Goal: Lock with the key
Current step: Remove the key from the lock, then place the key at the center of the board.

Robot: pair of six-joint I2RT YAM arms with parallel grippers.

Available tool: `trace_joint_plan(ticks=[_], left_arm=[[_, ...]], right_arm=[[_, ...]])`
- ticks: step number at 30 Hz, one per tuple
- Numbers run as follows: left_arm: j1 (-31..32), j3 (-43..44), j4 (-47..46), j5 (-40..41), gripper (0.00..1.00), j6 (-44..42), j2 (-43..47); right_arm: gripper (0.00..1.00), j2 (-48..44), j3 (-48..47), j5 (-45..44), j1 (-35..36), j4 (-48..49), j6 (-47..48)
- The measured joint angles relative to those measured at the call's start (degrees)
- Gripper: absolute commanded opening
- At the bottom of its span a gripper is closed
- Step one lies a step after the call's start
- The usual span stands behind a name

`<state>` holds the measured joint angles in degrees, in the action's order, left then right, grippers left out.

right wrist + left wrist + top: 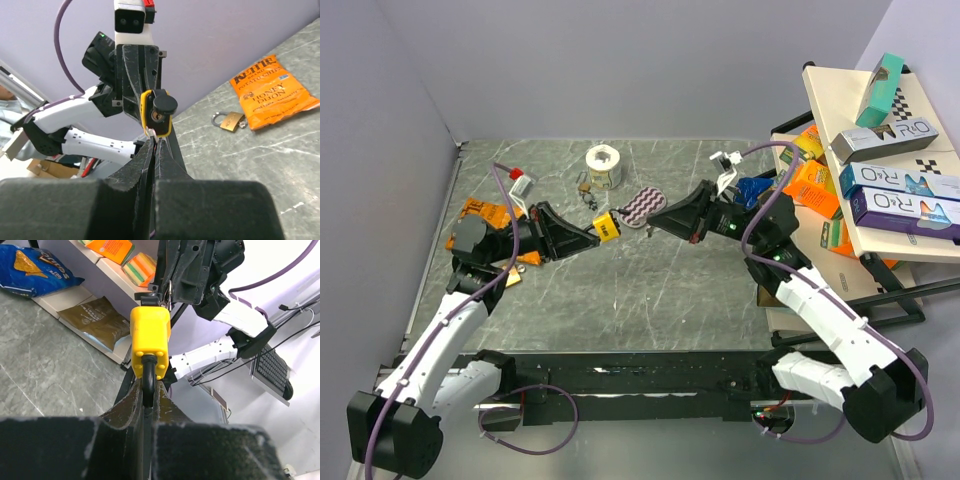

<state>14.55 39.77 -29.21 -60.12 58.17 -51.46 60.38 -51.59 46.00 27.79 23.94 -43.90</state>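
Note:
My left gripper (592, 236) is shut on the black shackle (148, 379) of a yellow padlock (609, 226) and holds it above the table's middle. In the left wrist view the padlock (150, 340) points away from my fingers. My right gripper (655, 220) faces it from the right, shut on a silver key (156, 131). In the right wrist view the padlock's end face (157, 115) shows the keyhole with its black cover swung aside. The key tip is still short of that face, with a clear gap to the keyhole.
A brass padlock (229, 121) and an orange chips bag (272, 92) lie on the table at the left. A tape roll (604, 163), a small lock (585, 186) and a striped pad (642, 205) lie farther back. A shelf with boxes (880, 150) stands on the right.

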Motion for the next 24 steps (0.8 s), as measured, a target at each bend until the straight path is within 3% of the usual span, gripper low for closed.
trace_joint_plan(ticks=[3,8,15,24], left_arm=[[-0.39,0.24,2.36,0.22,0.01,-1.68,0.00],[-0.50,7.80,20.26,3.26,0.01,-14.05,-3.43],[-0.76,12.26,37.42,7.72,0.01,-28.70,-6.32],[-0.76,13.00,45.72,10.10,0.01,-34.95,-9.92]], right_arm=[[0.00,-1.01,-0.02,-0.07,-0.85,-3.26,3.98],[0.00,-1.33,-0.48,-1.01,-1.33,-16.90,21.20],[0.00,2.67,-0.79,-14.29,-1.14,-36.59,46.14],[0.00,13.33,0.26,-27.34,-1.05,-42.05,58.60]])
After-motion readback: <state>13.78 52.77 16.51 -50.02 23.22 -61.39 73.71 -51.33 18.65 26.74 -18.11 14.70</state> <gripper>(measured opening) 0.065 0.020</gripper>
